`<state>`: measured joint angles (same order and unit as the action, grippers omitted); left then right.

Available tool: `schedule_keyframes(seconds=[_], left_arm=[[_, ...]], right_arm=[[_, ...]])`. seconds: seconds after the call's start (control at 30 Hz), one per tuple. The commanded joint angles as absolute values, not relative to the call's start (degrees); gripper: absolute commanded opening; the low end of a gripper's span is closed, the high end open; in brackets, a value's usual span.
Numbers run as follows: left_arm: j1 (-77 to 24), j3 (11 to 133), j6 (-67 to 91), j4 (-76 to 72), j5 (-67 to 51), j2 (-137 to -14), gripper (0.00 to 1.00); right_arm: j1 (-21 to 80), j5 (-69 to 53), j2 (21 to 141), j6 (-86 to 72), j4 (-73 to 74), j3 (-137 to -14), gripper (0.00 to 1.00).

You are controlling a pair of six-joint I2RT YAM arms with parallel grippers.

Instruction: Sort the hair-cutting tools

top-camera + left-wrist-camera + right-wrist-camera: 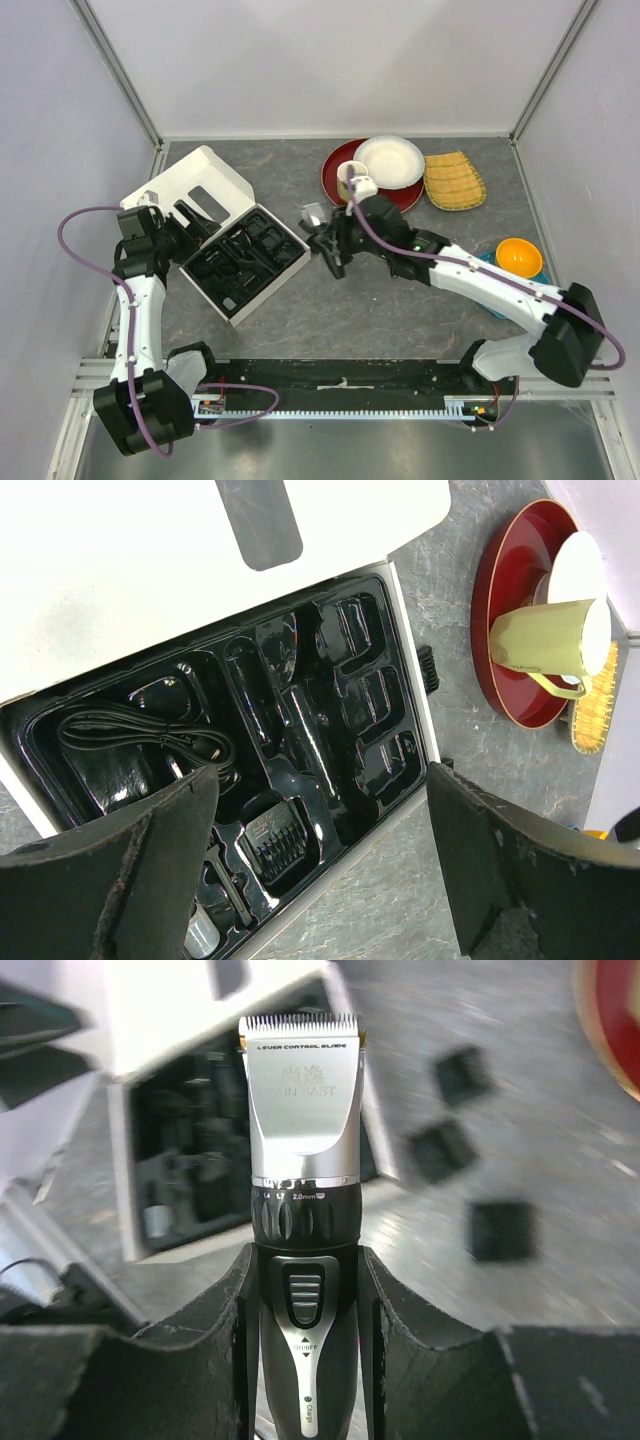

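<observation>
Black padded fingers (215,1340) of the right gripper (305,1300) clamp the hair clipper (300,1140) by its dark handle, one pad on each side. The clipper's silver blade head points away from the wrist (its switch faces the camera). Beyond it, blurred, three comb guards (437,1150) lie apart from one another on the grey table (580,1160). They are to the right of the white box (170,1030), whose black tray (190,1150) lies open. Seen from above, this gripper is over the table between the box and the red plate (335,170), just off the box's right corner.

The left gripper (325,800) stands wide, with nothing between its fingers, above the edge where the lid meets the tray. The cord (140,735) lies coiled in a left-hand compartment. A toothed guard (275,840) sits in a pocket near the tray's lower edge.

A yellow mug (550,635) sits on the red plate beside a white bowl (580,565). Farther right on the table are a woven yellow tray (455,180) and an orange bowl (520,257).
</observation>
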<state>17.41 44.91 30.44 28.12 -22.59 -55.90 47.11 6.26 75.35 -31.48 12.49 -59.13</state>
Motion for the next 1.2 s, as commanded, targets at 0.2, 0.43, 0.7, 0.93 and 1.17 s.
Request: schedule_keyframes(seconds=[0.2,0.43,0.7,0.93,1.17], left_arm=[[17.8,45.2,29.4,26.9,-20.0,-55.6,0.91],[17.8,45.8,29.3,28.2,-17.4,-55.0,0.90],[17.8,45.7,29.3,28.0,-16.3,-54.2,0.90],[17.8,45.6,29.3,28.1,-16.3,-54.1,0.90],[17.8,45.7,29.3,28.0,-16.6,-54.2,0.90]], right_arm=[[53.6,-3.4,98.2,-25.1,-3.8,-80.9,0.21],[55.9,-2.6,109.5,-21.5,-3.2,-90.8,0.21],[58.5,0.9,114.5,-20.8,-5.6,-92.5,0.21],[59.3,4.1,116.7,-17.6,-10.4,-90.4,0.18],[59.3,5.3,118.9,-15.2,-12.0,-91.2,0.18]])
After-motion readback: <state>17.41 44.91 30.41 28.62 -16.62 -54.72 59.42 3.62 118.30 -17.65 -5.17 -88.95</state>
